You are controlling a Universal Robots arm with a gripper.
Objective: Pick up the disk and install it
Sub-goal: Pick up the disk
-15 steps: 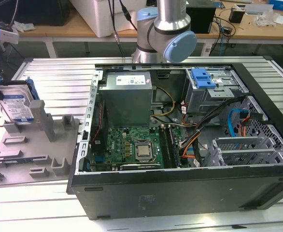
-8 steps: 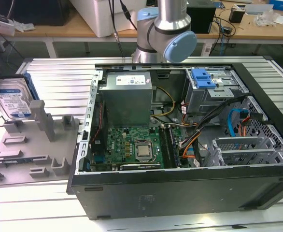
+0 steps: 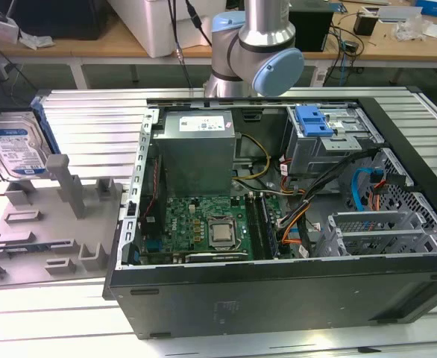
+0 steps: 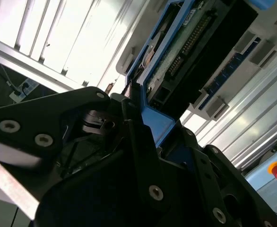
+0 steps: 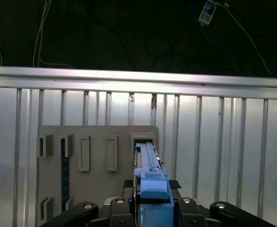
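silver drive in a blue frame, so the disk point(image 3: 16, 145), sits way over at the exterior view's left. it's standing on edge with its label facing the camera, just above the grey fixture plate point(image 3: 47, 224) (i can't swear it's fully clear of its slot). in the first wrist view the gripper point(image 5: 150, 201) is pinched onto the blue carrier frame, with the disk edge-on between the black fingers point(image 5: 190, 210). the second wrist view has the same clamp from the green circuit-board side.

moving right, there's the open computer case point(image 3: 278, 298) lying on its side. inside it are the grey power supply box point(image 3: 196, 149), the motherboard point(image 3: 203, 224) and a tangle of cables point(image 3: 300, 216). then comes the drive cage point(image 3: 330, 149) with its blue latch point(image 3: 313, 121), well apart from the disk. the arm point(image 3: 256, 45) stands behind the case.

my take on the carry:
- the squeeze should sit on the frame rails, never on the board.
- hold the disk square so it can't pivot in the pinch.
- travel slow and high enough to clear the case wall.
- those cables by the cage look like the snag risk.
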